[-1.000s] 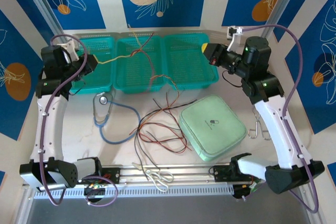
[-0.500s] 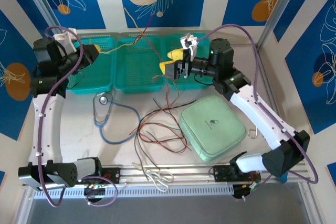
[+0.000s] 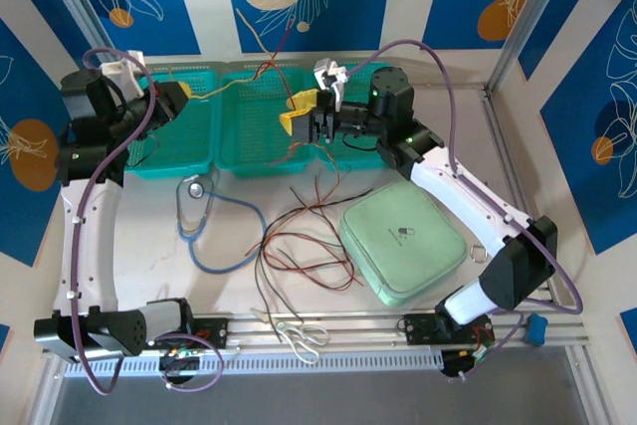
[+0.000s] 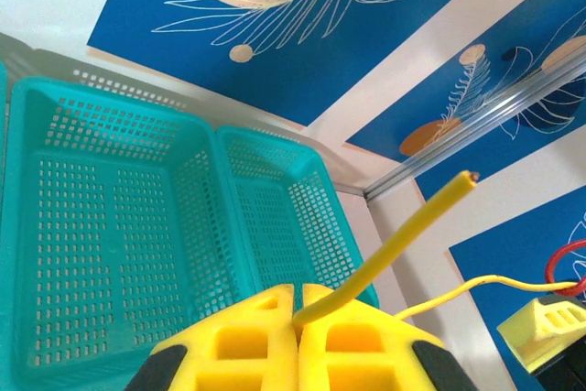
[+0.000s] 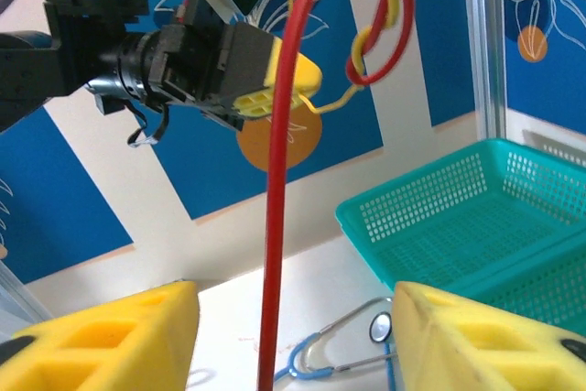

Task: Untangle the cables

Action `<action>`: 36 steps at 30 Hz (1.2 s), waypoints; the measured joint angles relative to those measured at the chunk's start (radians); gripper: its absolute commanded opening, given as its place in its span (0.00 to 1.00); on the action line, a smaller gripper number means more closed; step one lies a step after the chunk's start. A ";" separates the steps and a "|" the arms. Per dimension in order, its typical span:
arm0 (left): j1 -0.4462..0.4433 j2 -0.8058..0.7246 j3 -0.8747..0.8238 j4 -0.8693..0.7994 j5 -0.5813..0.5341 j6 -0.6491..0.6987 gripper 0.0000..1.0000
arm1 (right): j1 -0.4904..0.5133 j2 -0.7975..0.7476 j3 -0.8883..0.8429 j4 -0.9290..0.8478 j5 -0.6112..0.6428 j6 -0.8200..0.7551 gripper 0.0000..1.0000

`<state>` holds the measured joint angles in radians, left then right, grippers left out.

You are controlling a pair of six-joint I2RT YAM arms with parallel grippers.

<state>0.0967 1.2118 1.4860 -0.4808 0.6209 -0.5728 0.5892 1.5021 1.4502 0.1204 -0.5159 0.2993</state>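
My left gripper is shut on the end of a yellow cable, held above the left basket. That yellow cable runs right toward my right gripper, which hangs over the middle basket. In the right wrist view a red cable stands upright between the open fingers of my right gripper, touching neither pad. Higher up, the red cable loops through the yellow one. The rest of the cables, red and black, lie tangled on the table.
Three teal baskets line the back of the table. A blue stethoscope lies left of the tangle and a green zip case lies right of it. Scissors rest at the near edge.
My right arm has swung left from the back right corner to above the middle basket, and its jaws have opened around the red cable. The left gripper keeps its hold on the yellow cable.
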 measured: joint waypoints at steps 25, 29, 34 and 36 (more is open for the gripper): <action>-0.003 0.000 0.011 0.032 0.001 -0.021 0.00 | 0.027 0.094 0.182 -0.011 -0.054 0.104 0.12; -0.003 -0.001 0.011 0.032 -0.001 -0.019 0.00 | 0.028 0.097 0.189 -0.071 -0.013 0.117 0.00; -0.004 -0.020 0.000 0.024 -0.079 0.039 0.00 | 0.047 0.047 0.197 -0.192 0.125 0.089 0.00; -0.006 -0.034 -0.014 0.023 -0.121 0.073 0.00 | 0.059 0.002 0.199 -0.251 0.179 0.058 0.00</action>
<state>0.0902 1.1782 1.4723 -0.4583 0.5003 -0.4999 0.6483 1.5043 1.6493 -0.1310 -0.3374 0.3569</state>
